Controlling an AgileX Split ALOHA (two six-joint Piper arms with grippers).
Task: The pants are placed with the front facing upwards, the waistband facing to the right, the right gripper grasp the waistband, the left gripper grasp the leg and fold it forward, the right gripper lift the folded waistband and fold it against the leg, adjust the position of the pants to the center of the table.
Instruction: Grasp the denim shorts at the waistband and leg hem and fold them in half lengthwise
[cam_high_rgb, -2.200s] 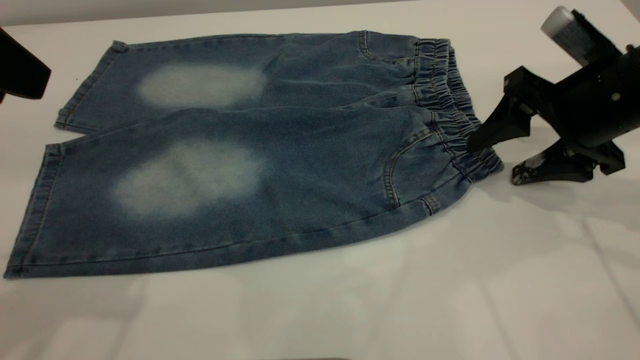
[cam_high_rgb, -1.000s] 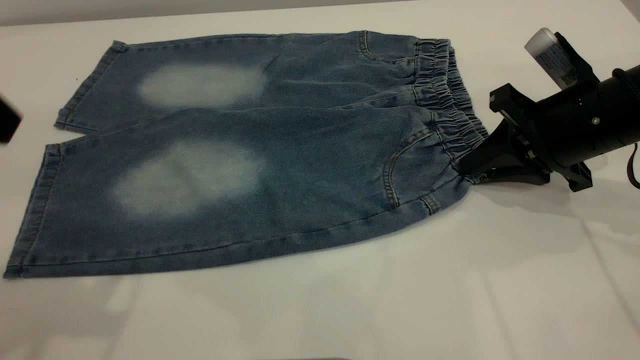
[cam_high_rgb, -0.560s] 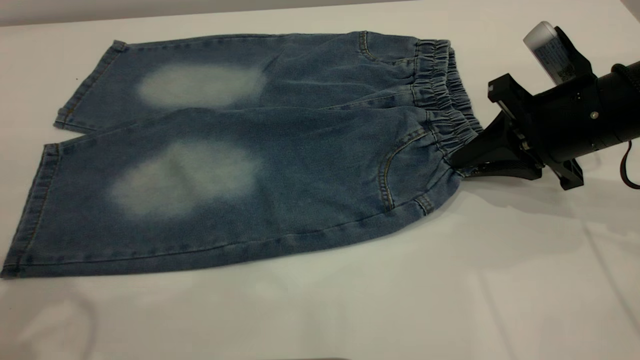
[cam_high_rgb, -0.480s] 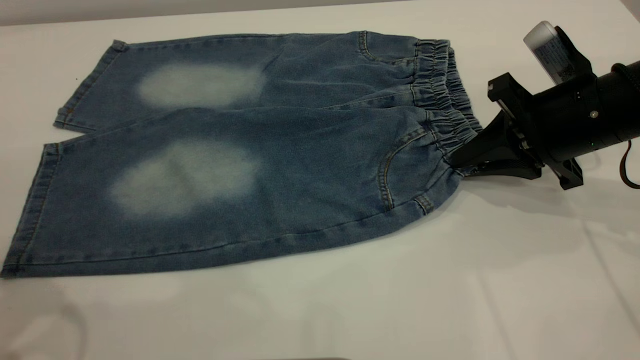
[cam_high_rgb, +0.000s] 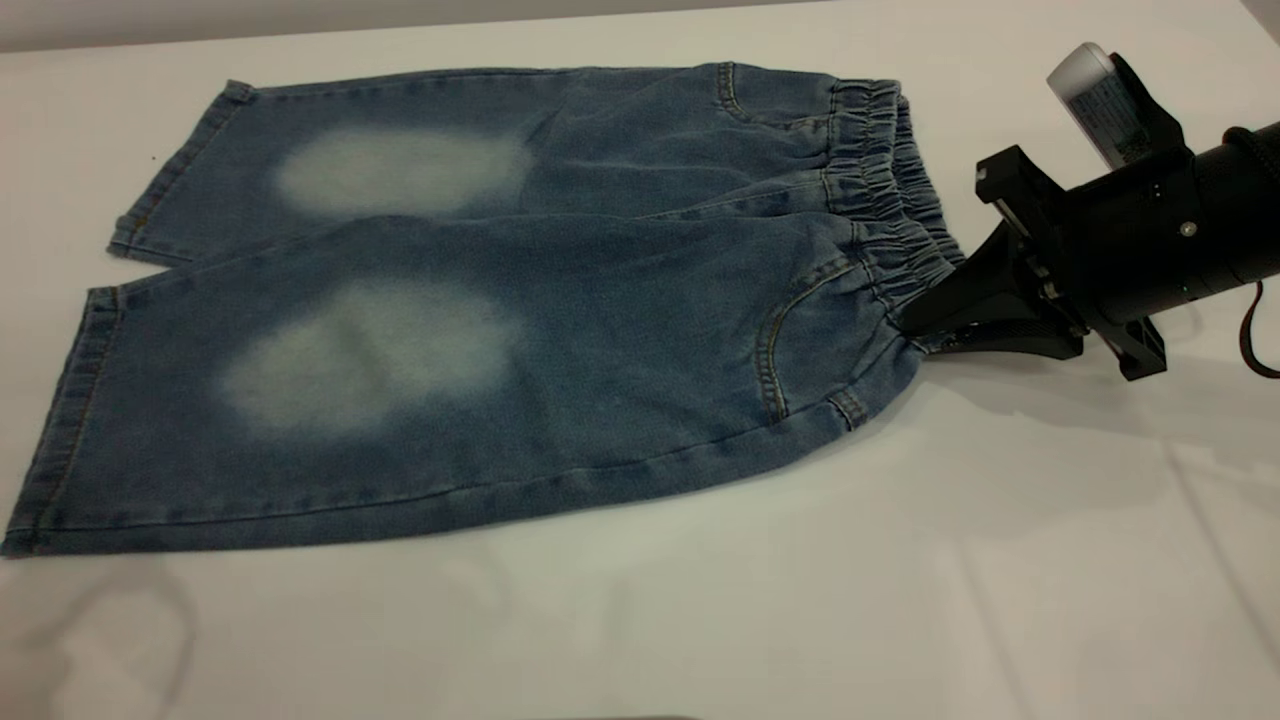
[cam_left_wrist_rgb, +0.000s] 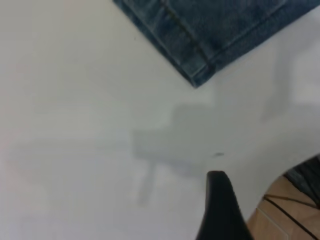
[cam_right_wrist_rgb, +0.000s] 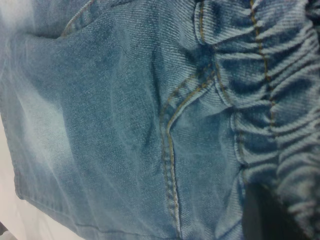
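The right gripper (cam_high_rgb: 915, 328) is clamped on the waistband (cam_high_rgb: 890, 210) of the pants (cam_high_rgb: 480, 300), flat on the table (cam_high_rgb: 700, 600). The left gripper (cam_left_wrist_rgb: 220, 205) hovers near a leg hem; only one finger shows, so its opening cannot be told.

Dark blue denim pants (cam_high_rgb: 560, 300) flat on white table (cam_high_rgb: 900, 560), front up, pale knee patches, waistband (cam_high_rgb: 890, 200) rightward (gathered elastic), near corner pinched by right gripper (cam_high_rgb: 915, 330).
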